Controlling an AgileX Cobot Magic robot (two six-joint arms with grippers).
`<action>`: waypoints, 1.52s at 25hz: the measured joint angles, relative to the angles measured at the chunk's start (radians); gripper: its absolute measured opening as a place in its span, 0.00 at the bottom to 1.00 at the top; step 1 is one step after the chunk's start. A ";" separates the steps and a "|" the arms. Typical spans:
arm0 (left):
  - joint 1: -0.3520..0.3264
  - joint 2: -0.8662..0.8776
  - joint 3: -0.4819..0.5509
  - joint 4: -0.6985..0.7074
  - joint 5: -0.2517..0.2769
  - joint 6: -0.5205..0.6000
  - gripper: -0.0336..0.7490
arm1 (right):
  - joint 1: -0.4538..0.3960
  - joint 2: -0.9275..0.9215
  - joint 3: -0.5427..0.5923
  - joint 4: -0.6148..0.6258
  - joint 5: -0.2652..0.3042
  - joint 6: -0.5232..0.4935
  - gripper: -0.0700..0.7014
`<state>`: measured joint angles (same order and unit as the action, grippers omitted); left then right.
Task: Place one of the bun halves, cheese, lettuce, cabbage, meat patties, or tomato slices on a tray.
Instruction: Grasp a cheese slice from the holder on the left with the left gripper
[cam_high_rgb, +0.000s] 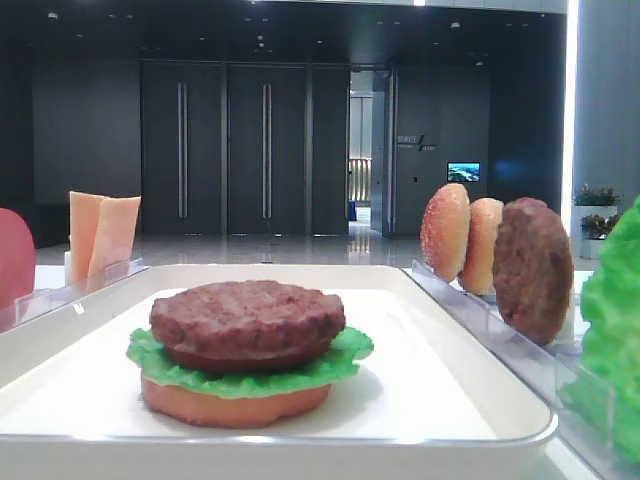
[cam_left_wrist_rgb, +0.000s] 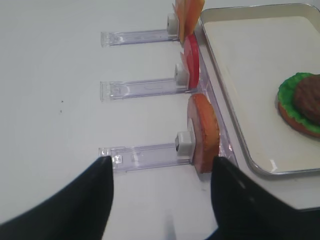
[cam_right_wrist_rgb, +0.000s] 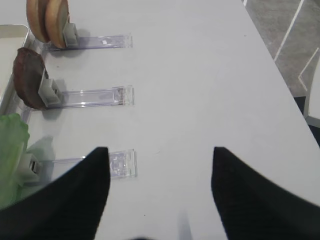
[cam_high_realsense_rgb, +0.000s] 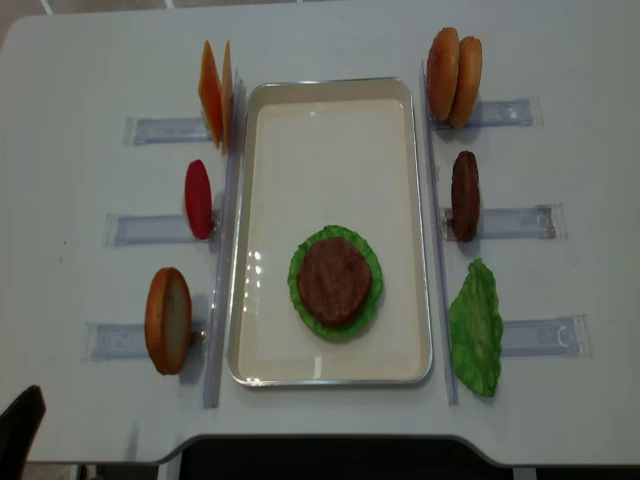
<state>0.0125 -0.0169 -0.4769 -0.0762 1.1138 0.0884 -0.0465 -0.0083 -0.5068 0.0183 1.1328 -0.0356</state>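
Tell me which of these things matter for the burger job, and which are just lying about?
Job: tray, cheese, tomato slice, bun halves, spare patty, lettuce, started stack.
Just there: clear racks, white table.

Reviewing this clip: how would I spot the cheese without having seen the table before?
Start at the large white rectangular tray in the middle. Along its left side stand three clear holder racks; the far one holds the thin pale orange square cheese slices, upright on edge. Its neighbours are round: a red tomato disc and a tan bun half.
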 joint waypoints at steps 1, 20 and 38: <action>0.000 0.000 0.000 0.000 0.000 0.000 0.64 | 0.000 0.000 0.000 0.000 0.000 0.000 0.64; 0.000 0.000 0.000 -0.021 0.000 -0.023 0.86 | 0.000 0.000 0.000 0.000 0.000 0.000 0.64; 0.000 0.504 -0.240 -0.023 0.118 -0.064 0.86 | 0.000 0.000 0.000 0.000 0.000 0.000 0.64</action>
<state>0.0125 0.4875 -0.7166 -0.0997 1.2315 0.0240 -0.0465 -0.0083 -0.5068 0.0183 1.1328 -0.0356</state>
